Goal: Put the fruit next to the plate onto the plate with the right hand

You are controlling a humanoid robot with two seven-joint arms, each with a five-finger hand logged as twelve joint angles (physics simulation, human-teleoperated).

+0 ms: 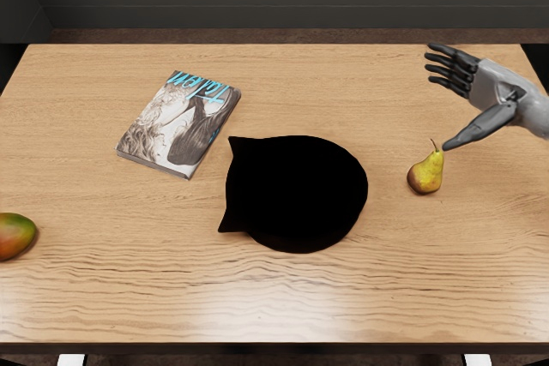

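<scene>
My right hand [485, 92] is spread and empty at upper right by the pear [426, 172]. My thumb could knock it over and roll it away from the plate [296, 195].

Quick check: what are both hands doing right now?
Right hand: open, fingers spread, holding nothing; close to the pear but not grasping it.
Left hand: not in view.

Right hand [491, 92] comes in from the right edge, with only a short bit of forearm [536, 113] showing behind the wrist. Palm raised, facing left. 4 fingers [450, 66] splayed, stacked 1 above the next, pointing left off the palm, tips slightly bent. Thumb [472, 130] straight, angled down-left below the palm. Grasping nothing.
</scene>
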